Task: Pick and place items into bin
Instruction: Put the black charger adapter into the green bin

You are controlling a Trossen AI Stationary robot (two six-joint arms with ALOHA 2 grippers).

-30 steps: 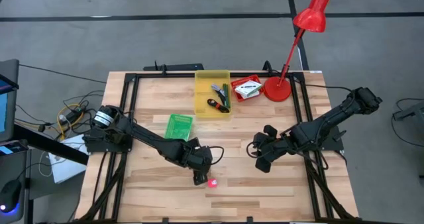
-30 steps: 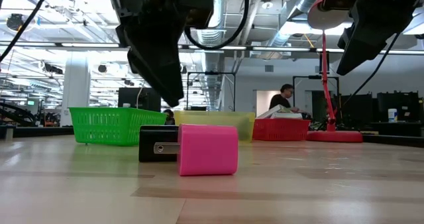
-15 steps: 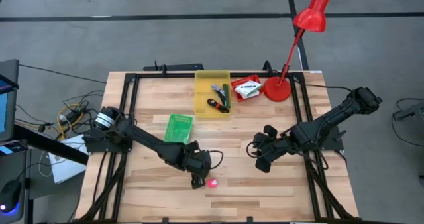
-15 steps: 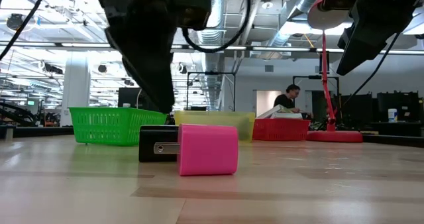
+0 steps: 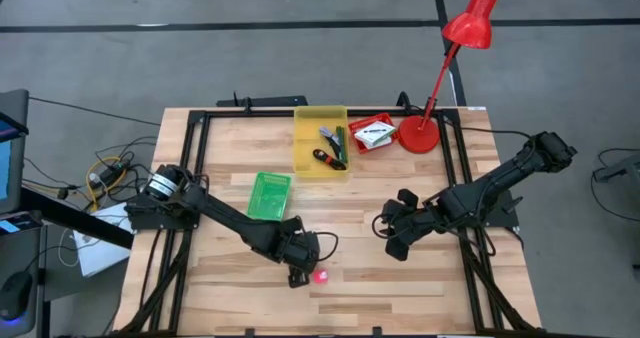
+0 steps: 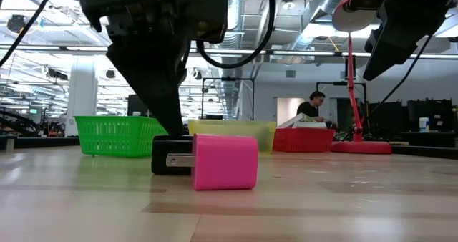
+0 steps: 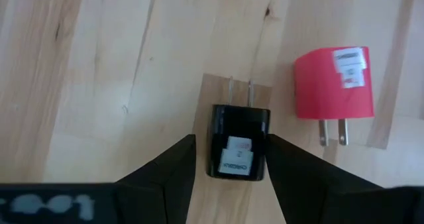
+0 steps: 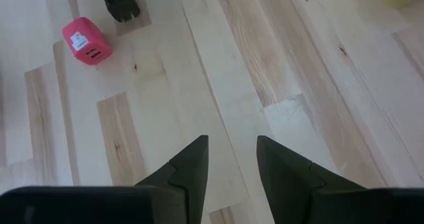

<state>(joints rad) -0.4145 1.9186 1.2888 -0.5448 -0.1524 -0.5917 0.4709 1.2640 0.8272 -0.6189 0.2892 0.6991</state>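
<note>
Left gripper (image 7: 228, 159) has dropped, open fingers now straddling the black plug (image 7: 240, 142) (pink plug (image 7: 333, 83) at its 2 o'clock), so closing comes next; right gripper (image 8: 232, 159) idles open.

The table (image 5: 240, 168) is lit evenly and brightly from above in the high view, with only short, soft shadows cast beside the arms and the yellow bin (image 5: 320, 141). In the low view, strong backlight is given by ceiling lights (image 6: 43, 52) in the room behind, so the left arm (image 6: 154, 56) is reduced to a near-black silhouette. The pink charger (image 6: 225, 162) is rendered sharp, while the nearest tabletop is out of focus. A faint sheen is seen on the wood. In the left wrist view, the own fingers (image 7: 169, 174) are blurred; the black charger (image 7: 240, 141) is shown crisply.
</note>
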